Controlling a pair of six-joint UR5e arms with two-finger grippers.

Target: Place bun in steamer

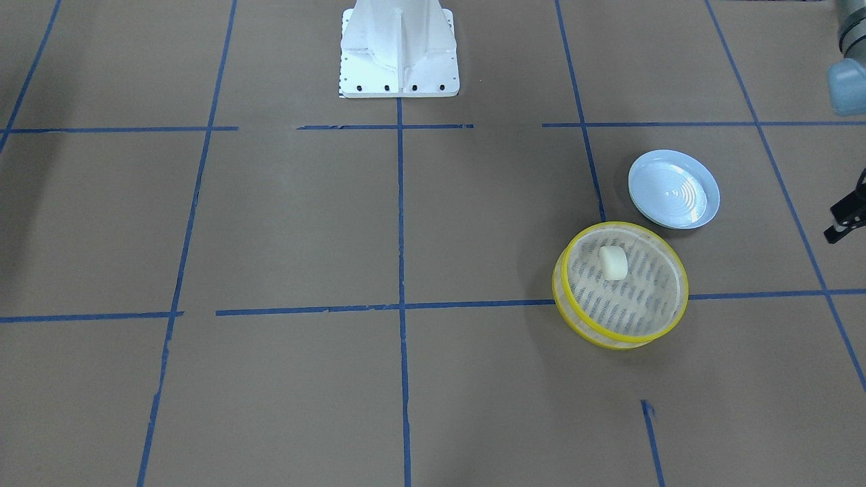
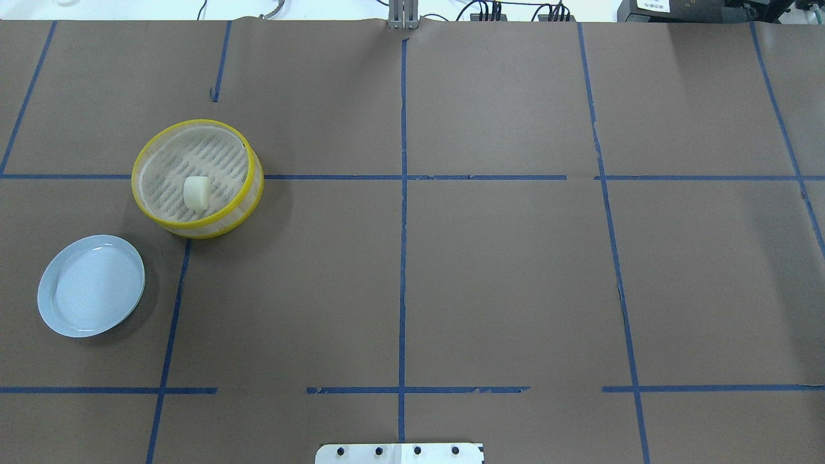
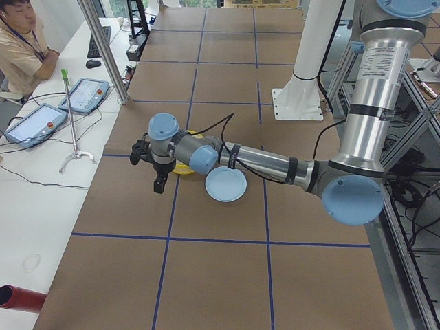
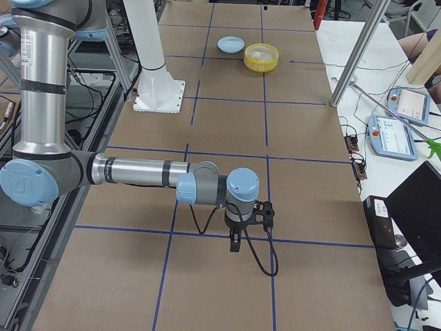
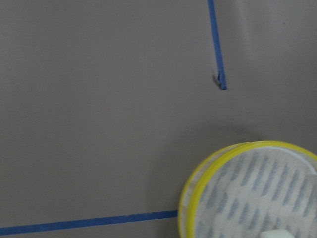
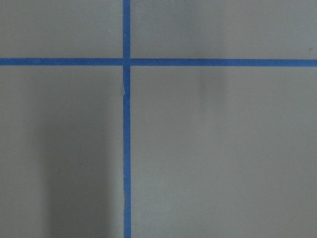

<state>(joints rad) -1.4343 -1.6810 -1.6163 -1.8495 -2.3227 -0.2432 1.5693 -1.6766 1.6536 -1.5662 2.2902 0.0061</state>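
Note:
The cream-white bun (image 1: 613, 262) lies on the slatted floor of the yellow-rimmed steamer (image 1: 636, 297), apart from both grippers. The overhead view shows the bun (image 2: 196, 192) in the steamer (image 2: 213, 161) at the left. My left gripper (image 3: 159, 184) hangs beside the steamer on the side toward the table's left end. Only its black edge (image 1: 842, 223) shows in the front view, and it is open. The left wrist view shows the steamer (image 5: 247, 193) and a sliver of bun (image 5: 277, 234). My right gripper (image 4: 234, 241) hangs far away over bare table, open.
An empty pale blue plate (image 2: 90, 285) lies close to the steamer, toward the robot; it also shows in the front view (image 1: 673, 189). The white robot base (image 1: 399, 47) stands at mid-table. Blue tape lines grid the brown surface.

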